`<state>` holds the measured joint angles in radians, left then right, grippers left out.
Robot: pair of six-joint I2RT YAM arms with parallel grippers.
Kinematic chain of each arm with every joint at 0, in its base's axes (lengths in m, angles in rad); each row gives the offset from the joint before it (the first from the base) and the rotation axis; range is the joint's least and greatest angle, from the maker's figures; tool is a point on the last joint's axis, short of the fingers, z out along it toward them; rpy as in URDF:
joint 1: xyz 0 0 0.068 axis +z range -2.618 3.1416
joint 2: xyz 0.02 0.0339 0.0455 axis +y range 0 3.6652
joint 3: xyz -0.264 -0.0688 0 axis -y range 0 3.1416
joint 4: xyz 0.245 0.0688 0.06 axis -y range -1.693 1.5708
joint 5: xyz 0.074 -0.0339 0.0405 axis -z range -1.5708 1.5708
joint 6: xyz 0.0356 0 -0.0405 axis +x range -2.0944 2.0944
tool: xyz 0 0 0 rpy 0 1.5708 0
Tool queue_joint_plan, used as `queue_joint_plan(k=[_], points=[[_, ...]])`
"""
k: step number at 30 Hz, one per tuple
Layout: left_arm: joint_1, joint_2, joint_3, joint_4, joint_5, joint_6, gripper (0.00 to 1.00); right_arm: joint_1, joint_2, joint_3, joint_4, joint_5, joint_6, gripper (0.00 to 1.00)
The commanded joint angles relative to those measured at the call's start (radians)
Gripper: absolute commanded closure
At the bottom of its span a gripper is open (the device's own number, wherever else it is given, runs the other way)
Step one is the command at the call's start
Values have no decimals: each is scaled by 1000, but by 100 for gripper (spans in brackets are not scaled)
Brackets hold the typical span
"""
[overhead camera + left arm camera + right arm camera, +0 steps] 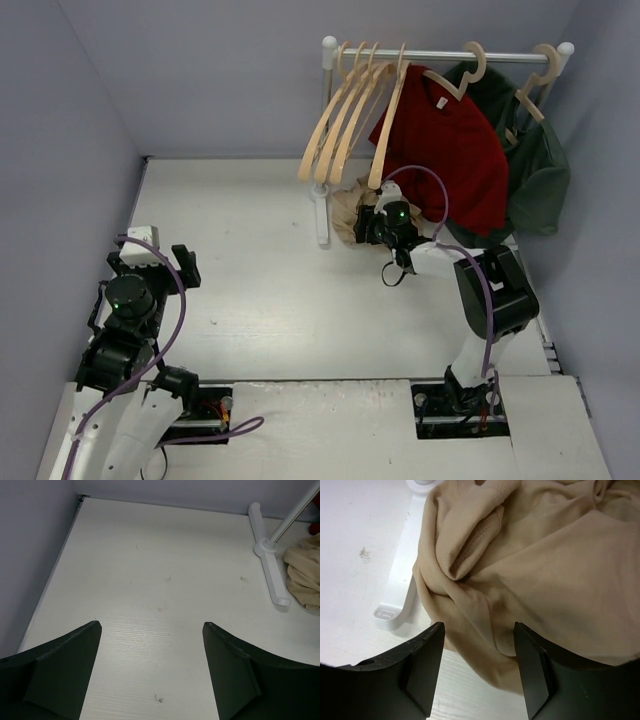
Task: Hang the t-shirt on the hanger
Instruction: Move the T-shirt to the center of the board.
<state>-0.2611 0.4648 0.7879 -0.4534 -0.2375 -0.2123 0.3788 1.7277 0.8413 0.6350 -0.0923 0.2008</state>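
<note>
**INSPECTION: T-SHIRT STILL ON TABLE, HANGER NOT YET TAKEN**

The workspace is a white table (260, 290) enclosed by pale grey-lilac walls. A white garment rack (440, 55) stands at the far side. It carries a dark red shirt (445, 150), a dark green garment (535, 170) and a bunch of bare wooden hangers. The hanger (345, 115) for this job is judged to be one of that bunch; none has been lifted off.

The t-shirt (545, 580) lies crumpled on the table against the rack foot (400, 600), directly beneath the hangers.

The right gripper (478, 627) is lowered onto the heap, jaws roughly half spread and straddling a fold of cloth. This placement suits a pick-up at the edge of the pile. Whether the pads actually pinch the cloth cannot be told.

The left gripper (152, 623) is spread wide over bare table, well apart from the shirt and holding nothing. It is judged to be parked clear.
</note>
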Motion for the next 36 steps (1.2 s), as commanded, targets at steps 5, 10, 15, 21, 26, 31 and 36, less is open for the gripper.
queue_joint_plan(k=[5, 10, 15, 21, 26, 31, 36], points=[[-7, 23, 5, 78, 14, 10, 22, -12, 50, 85, 157, 33, -75, 50], [-10, 23, 5, 78, 17, 11, 22, -14, 54, 58, 193, 86, -94, 80], [-10, 22, 5, 79, 19, 13, 22, -12, -99, 12, 160, 128, -130, 100], [-12, 11, 5, 83, 23, 13, 22, 19, -460, -7, -116, 113, -187, 100], [-11, 5, 6, 84, 15, 13, 22, 94, -706, 17, -377, 75, -176, 100], [-10, 16, 35, 62, 13, -12, 22, 202, -758, 162, -548, -70, -161, 100], [-10, 53, 134, -15, 26, -52, 22, 352, -691, 330, -628, -156, -152, 100]])
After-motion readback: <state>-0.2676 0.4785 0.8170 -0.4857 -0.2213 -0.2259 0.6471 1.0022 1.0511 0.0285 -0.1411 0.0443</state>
